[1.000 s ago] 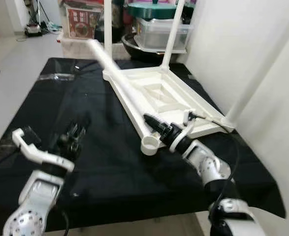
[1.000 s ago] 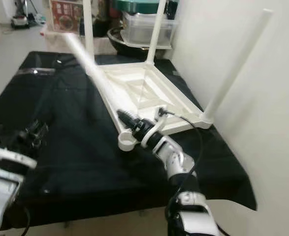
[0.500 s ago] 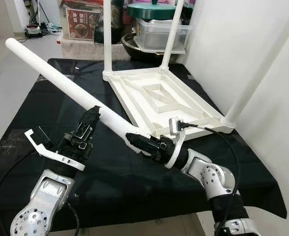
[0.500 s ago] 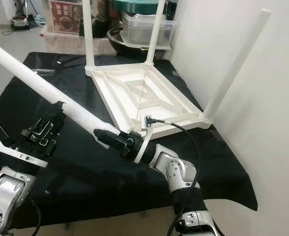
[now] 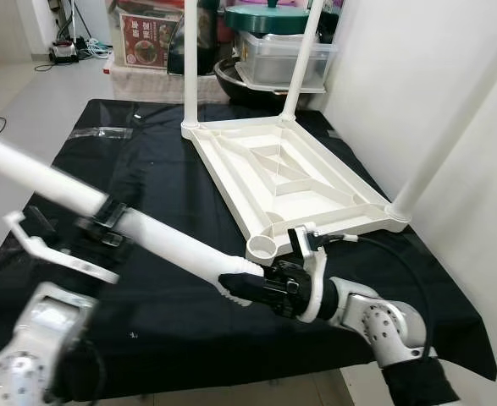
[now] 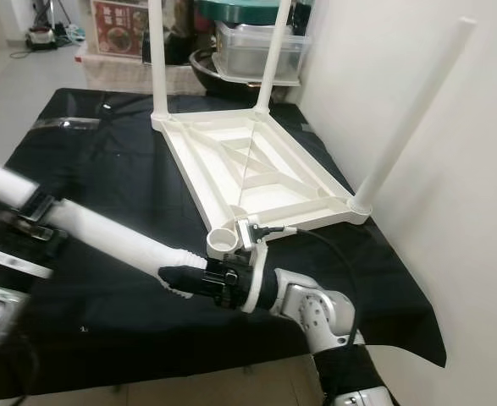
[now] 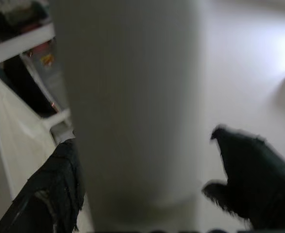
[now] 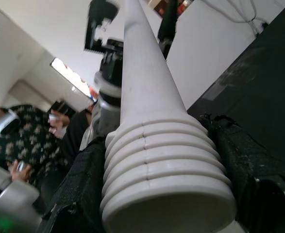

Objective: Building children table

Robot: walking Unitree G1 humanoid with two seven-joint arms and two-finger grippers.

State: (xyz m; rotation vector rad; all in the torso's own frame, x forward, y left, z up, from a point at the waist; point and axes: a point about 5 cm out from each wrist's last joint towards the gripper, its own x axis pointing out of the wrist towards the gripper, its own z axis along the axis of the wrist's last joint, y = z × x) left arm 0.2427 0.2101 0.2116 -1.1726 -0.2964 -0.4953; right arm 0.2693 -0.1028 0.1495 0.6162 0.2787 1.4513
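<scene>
So I've got the loose table leg [image 5: 159,240] in my right gripper at the moment. My right gripper [image 5: 241,288] is clamped on the ribbed, threaded end of it, fingers closed snug on either side of the ridges, which shows up really clearly in the right wrist view [image 8: 166,160]. That end sits just in front of the near corner of the upside-down tabletop [image 5: 290,173], right by the empty round socket [image 5: 263,248] on that corner, close but not in it and not touching.

From there the leg runs away from the tabletop, out over the black cloth [image 5: 146,161] toward my left side, tilted a bit upward as it goes. My left gripper [image 5: 104,224] is open around it further along, one black finger on each side of the white tube; in the left wrist view the leg [image 7: 132,111] sits right between the fingers [image 7: 59,184], not yet gripped.

The tabletop itself lies underside-up on the cloth with three legs already standing in it: two at the far corners [image 5: 190,72] [image 5: 303,59] and one at the near corner by the white wall [image 5: 455,127].

A person in a patterned top [image 8: 16,141] shows in the right wrist view, beyond the far end of the leg.
</scene>
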